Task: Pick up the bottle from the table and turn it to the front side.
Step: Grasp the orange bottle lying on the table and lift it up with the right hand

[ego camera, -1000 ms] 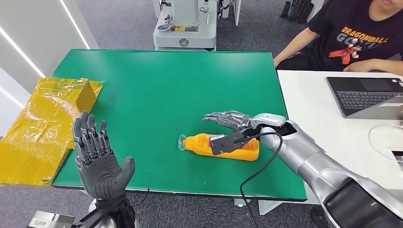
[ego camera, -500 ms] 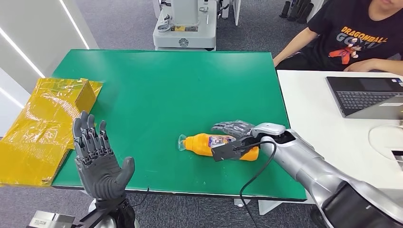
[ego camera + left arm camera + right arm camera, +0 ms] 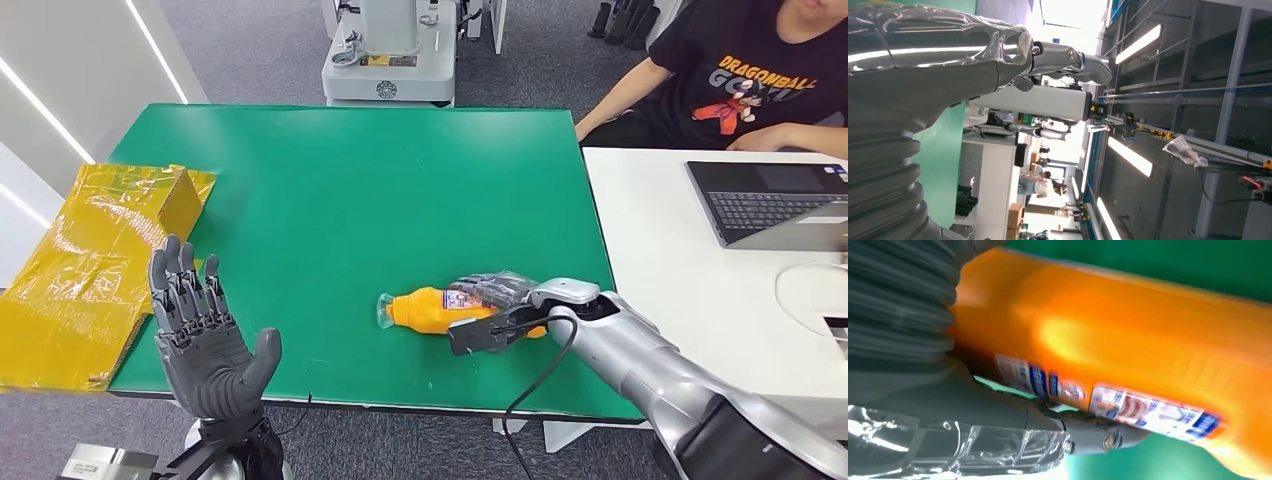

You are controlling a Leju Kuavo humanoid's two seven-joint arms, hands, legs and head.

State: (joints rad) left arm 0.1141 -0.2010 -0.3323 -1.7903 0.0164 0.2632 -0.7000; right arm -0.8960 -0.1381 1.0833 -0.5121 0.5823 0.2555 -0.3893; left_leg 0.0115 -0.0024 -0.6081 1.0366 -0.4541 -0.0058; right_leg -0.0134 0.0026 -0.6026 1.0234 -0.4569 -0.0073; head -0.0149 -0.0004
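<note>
Bottle [image 3: 432, 309] on its side under the right hand [image 3: 492, 305], not yet lifted.

Orange and clear-capped, it lies on the green table [image 3: 340, 190] near the front edge, cap end toward the robot's left, its label partly facing up beside the fingers. In the right wrist view the orange body [image 3: 1128, 335] sits tight against the hand's thumb with the printed label along its flank, but the fingers are still open over the bottle; the grasp is not made yet. Grasping, lifting and the turn to the front side are left. The left hand [image 3: 205, 335] is raised off the table's front corner, palm toward me, fingers spread, holding nothing. Yellow packaging [image 3: 90, 260] lies at the table's left end; a person [image 3: 745, 85] sits at the white desk [image 3: 670, 250] with a laptop [image 3: 770, 200].
</note>
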